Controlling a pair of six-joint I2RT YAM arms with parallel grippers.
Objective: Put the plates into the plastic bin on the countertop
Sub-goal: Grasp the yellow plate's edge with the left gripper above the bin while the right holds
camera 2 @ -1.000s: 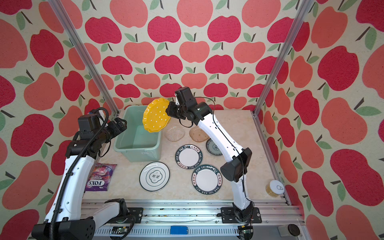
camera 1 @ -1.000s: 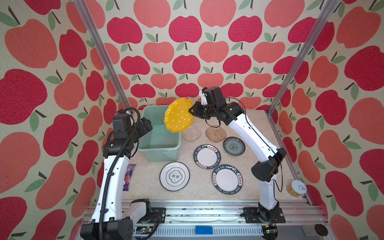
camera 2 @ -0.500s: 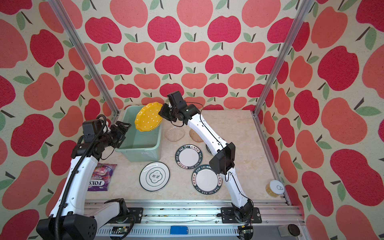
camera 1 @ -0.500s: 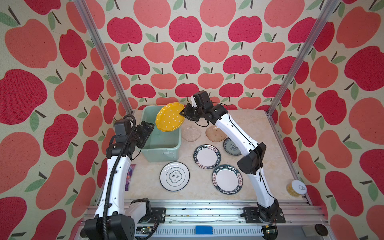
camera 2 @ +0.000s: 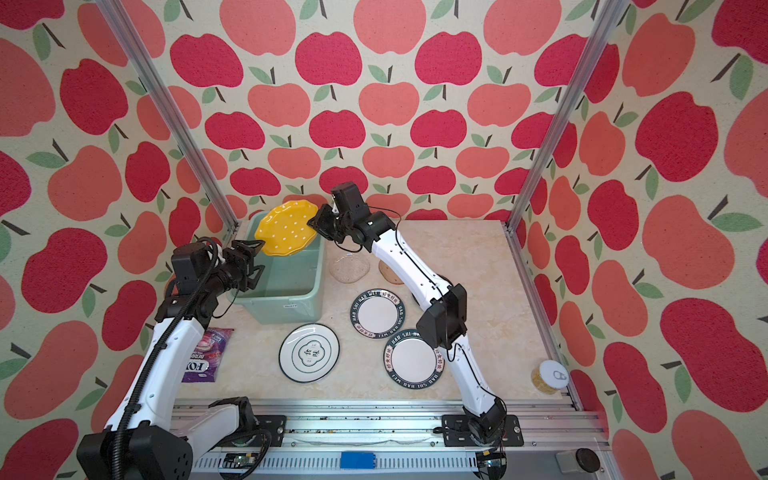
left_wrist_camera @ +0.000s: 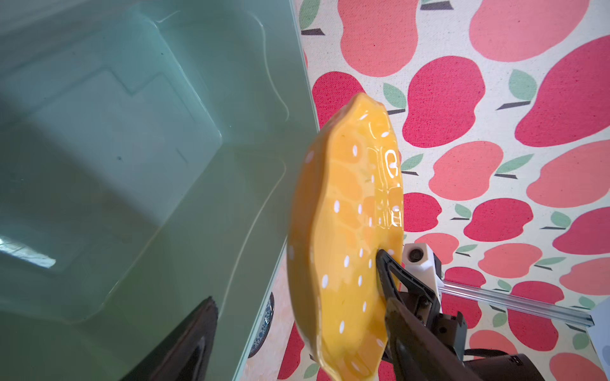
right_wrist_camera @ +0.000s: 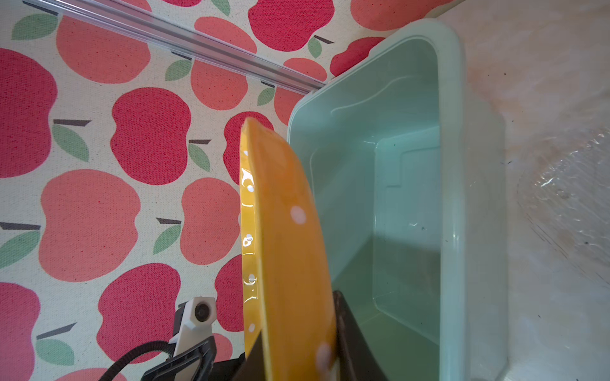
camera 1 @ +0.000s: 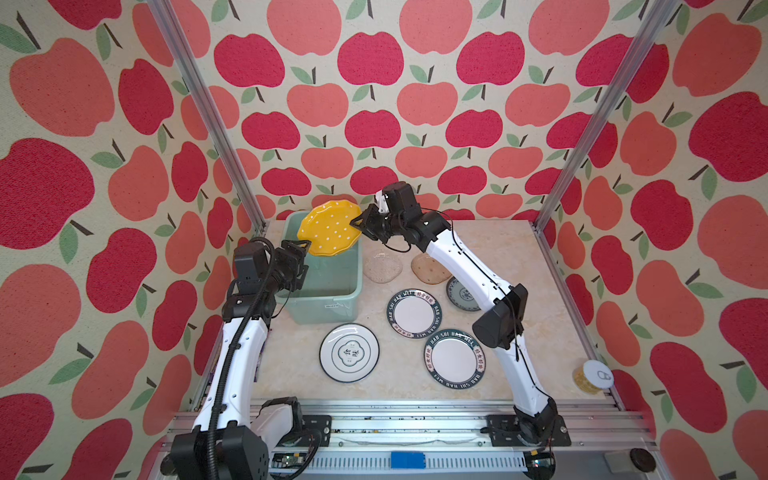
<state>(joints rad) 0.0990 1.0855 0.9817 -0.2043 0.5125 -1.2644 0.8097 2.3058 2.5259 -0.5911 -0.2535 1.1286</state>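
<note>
A yellow scalloped plate (camera 1: 330,228) (camera 2: 286,228) hangs tilted over the far end of the mint-green plastic bin (camera 1: 324,309) (camera 2: 286,307). My right gripper (camera 1: 357,222) (right_wrist_camera: 297,330) is shut on its right rim. My left gripper (camera 1: 305,257) (left_wrist_camera: 303,346) stands open at the opposite rim, with the plate (left_wrist_camera: 346,247) between its jaws and a gap on one side. The bin (right_wrist_camera: 455,198) holds nothing. On the countertop (camera 1: 498,249) lie a clear plate (camera 1: 382,268), an amber plate (camera 1: 430,270), a grey-blue plate (camera 1: 461,293), two lettered white plates (camera 1: 414,311) (camera 1: 454,358) and an emblem plate (camera 1: 349,352).
A purple candy bag (camera 2: 203,357) lies at the left edge under my left arm. A yellow can (camera 1: 592,376) stands in the countertop's front right corner. Aluminium posts and apple-patterned walls close in the back corners beside the bin.
My right gripper has carried the yellow plate left and lower, over the bin. My left gripper has come up to the plate's rim and its jaws have narrowed a little.
</note>
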